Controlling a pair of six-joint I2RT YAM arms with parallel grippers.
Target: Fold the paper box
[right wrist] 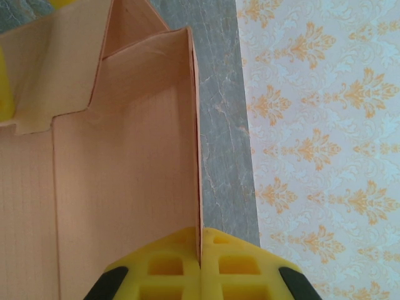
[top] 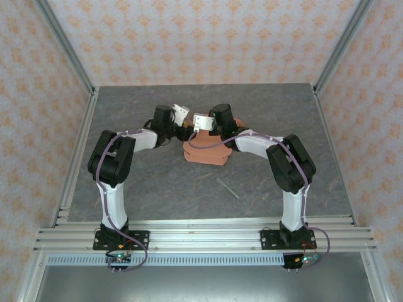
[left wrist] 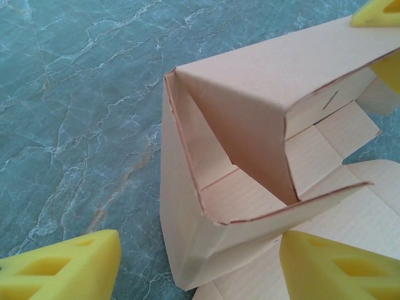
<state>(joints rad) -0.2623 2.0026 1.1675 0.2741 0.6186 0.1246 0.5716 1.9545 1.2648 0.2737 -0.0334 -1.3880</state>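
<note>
One salmon-orange card box (top: 204, 151), half folded, lies near the middle of a grey marbled counter (top: 157, 182). Both arms reach in toward it from the near edge, and their grippers meet over it.

The right gripper (top: 203, 123) sits over the box's far right side. Seen from its wrist, the right gripper (right wrist: 201, 245) is closed, its two yellow fingers pinching the top edge of one upright side panel of the box (right wrist: 125, 156). That panel runs straight away from the gripper, with the box's open inside to its left and bare counter to its right.

The left gripper (top: 181, 114) is just to the left of the box. Seen from its wrist, the left gripper (left wrist: 200, 250) stands wide open and holds nothing. A raised corner of the box (left wrist: 237, 125) pokes in between its fingers. The left finger is clear of the card, with counter showing between them. The right finger is close to a loose flap, and contact cannot be told. From here the box's long axis runs up and to the right, away from this gripper, toward the right gripper's yellow fingers (left wrist: 377, 11) at its far end.

The next move probably turns on that corner lying between the open fingers: the left arm is the one free to act.

Count: one box, two grippers, and one thin greenish stick (top: 228, 187) lying apart, nearer the arm bases.
</note>
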